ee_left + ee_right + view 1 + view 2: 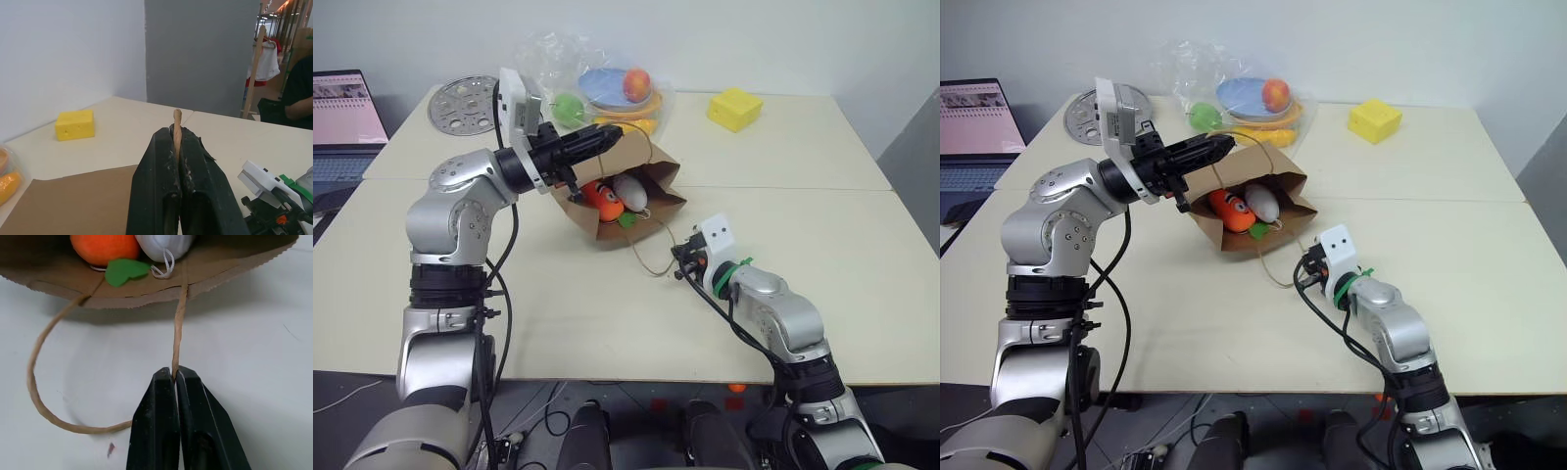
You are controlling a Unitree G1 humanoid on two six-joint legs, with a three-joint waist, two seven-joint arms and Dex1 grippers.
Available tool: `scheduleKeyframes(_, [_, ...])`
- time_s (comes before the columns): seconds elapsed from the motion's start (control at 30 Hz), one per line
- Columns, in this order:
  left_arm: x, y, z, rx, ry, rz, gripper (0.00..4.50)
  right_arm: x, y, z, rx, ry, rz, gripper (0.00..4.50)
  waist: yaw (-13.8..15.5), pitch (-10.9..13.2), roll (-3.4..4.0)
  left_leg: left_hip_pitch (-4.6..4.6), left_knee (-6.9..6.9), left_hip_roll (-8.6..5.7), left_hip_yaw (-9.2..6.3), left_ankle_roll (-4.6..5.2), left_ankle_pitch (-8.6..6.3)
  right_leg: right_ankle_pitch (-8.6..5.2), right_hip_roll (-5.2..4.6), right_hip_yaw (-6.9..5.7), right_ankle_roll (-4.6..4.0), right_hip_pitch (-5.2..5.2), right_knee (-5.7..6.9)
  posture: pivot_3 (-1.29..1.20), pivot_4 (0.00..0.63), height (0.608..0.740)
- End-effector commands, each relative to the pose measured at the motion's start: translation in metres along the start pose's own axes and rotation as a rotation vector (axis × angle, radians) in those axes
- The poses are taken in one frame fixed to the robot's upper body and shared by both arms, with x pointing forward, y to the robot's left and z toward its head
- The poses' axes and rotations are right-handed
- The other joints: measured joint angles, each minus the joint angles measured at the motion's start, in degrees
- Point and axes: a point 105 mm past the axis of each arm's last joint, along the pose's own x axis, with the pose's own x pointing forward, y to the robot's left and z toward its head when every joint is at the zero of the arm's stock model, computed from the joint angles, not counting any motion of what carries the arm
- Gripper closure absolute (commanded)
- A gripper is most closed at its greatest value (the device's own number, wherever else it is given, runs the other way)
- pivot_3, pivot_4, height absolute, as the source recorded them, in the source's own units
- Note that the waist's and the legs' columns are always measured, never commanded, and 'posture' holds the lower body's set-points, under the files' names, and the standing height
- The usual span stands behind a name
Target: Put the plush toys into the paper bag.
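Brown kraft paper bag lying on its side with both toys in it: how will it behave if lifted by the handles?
Brown kraft paper bag probably flexes; its wall looks creased. Thin twisted-paper handle, pinched by the right gripper, curls loosely, so likely limp. The orange plush toy and white egg-shaped plush toy near the mouth may slide.

Looks like a lab or test room set up for robot trials, not a home. Pale cream worktop [783, 147] made of plain tables pushed together, seams visible, against bare white walls. Open laptop [342, 122] at the far left corner, screen lit. Round perforated metal disc [463, 104] near the far left edge. Yellow foam block [734, 108] by the far right edge, props only. Grey partition beyond the right edge in the left wrist view, with a wooden stand [254, 68] draped in clothing and a seated person [298, 93] behind.
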Motion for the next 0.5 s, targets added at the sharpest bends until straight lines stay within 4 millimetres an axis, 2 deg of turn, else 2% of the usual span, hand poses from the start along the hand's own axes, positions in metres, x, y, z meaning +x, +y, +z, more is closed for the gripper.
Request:
scheduleKeyframes(0.03, [-0.011, 0.005, 0.021, 0.044, -0.039, 0.029, 4.50, -0.020, 0.002, 0.060, 0.000, -0.177, 0.069, 4.45, 0.0, 0.0, 0.00, 0.00, 0.00, 0.00, 0.00, 0.00, 0.00, 0.00, 0.00, 0.00, 0.00, 0.00, 0.00, 0.00, 0.150, 0.740])
scheduleKeyframes(0.17, [-0.016, 0.010, 0.027, 0.037, -0.032, 0.035, 4.50, -0.042, 0.013, 0.114, 0.038, -0.273, 0.187, 4.45, 0.0, 0.0, 0.02, 0.00, 0.00, 0.01, -0.02, 0.00, 0.00, 0.00, 0.00, -0.02, 0.00, -0.01, 0.03, 0.00, 0.150, 0.740])
scheduleKeyframes(0.23, [-0.017, 0.011, 0.029, 0.035, -0.028, 0.032, 4.50, -0.045, 0.014, 0.130, 0.054, -0.286, 0.201, 4.45, 0.0, 0.0, 0.02, 0.01, -0.03, 0.02, -0.04, 0.00, 0.00, 0.00, 0.02, -0.04, -0.01, -0.01, 0.03, 0.00, 0.150, 0.740])
scheduleKeyframes(0.33, [-0.018, 0.015, 0.031, 0.005, -0.031, 0.034, 4.50, -0.042, 0.015, 0.140, 0.031, -0.268, 0.199, 4.45, 0.0, 0.0, 0.02, 0.00, -0.04, 0.02, -0.04, 0.00, 0.00, 0.00, 0.01, -0.04, -0.01, -0.01, 0.02, 0.00, 0.150, 0.740])
scheduleKeyframes(0.5, [-0.012, 0.008, 0.016, -0.005, -0.008, 0.010, 4.50, -0.026, 0.020, 0.144, 0.017, -0.263, 0.200, 4.45, 0.0, 0.0, 0.02, 0.00, -0.04, 0.01, -0.01, 0.00, 0.00, 0.00, 0.00, -0.03, -0.01, -0.02, 0.00, 0.00, 0.150, 0.740])
